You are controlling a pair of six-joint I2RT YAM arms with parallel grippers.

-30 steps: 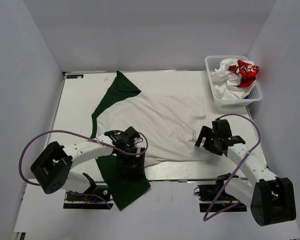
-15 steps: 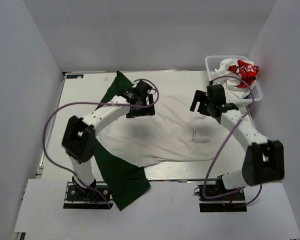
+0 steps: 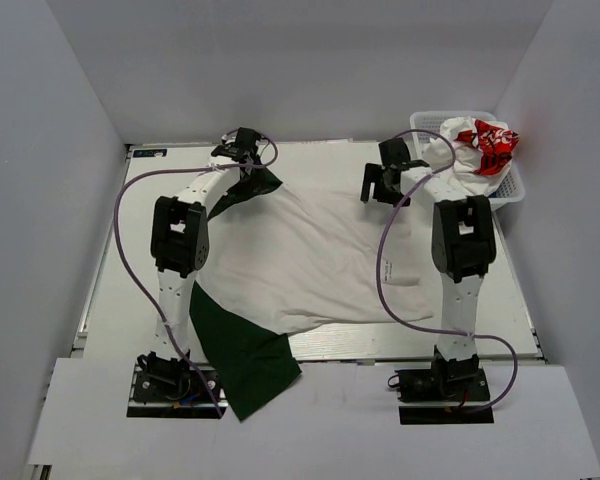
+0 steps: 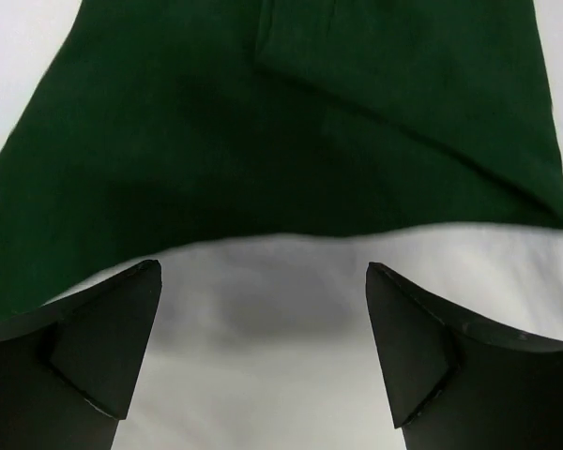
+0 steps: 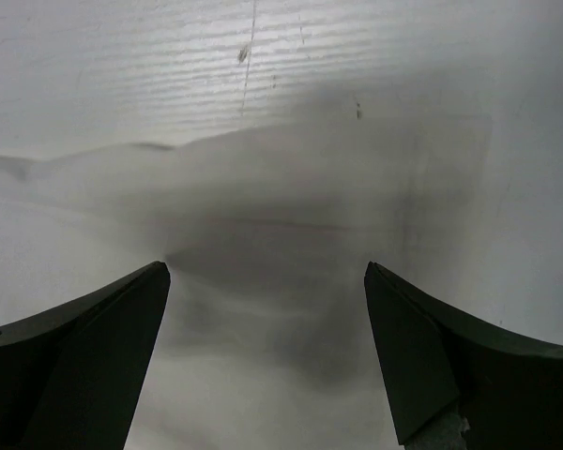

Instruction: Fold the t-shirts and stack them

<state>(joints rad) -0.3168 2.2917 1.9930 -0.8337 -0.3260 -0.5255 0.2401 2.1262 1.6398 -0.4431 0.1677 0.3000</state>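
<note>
The off-white t-shirt [image 3: 310, 250] lies spread flat on the table, one dark green sleeve [image 3: 252, 186] at the far left and the other [image 3: 242, 352] hanging over the near edge. My left gripper [image 3: 246, 168] is open just above the far sleeve seam. In the left wrist view [image 4: 263, 267] off-white cloth lies between its fingers, with green cloth [image 4: 263, 122] beyond. My right gripper [image 3: 382, 186] is open over the shirt's far right edge, with pale cloth below it [image 5: 267, 267]. The white tee with red print [image 3: 483, 146] lies crumpled in the basket. The blue tee is out of view.
A white plastic basket [image 3: 420, 126] stands at the back right corner of the table. Both arms are stretched far out across the table. Grey walls close in at the left, back and right. Purple cables loop beside each arm.
Both arms have swung from the shirt's near edge across it to the far edge. The shirt still lies flat, and neither gripper has taken hold of anything.
</note>
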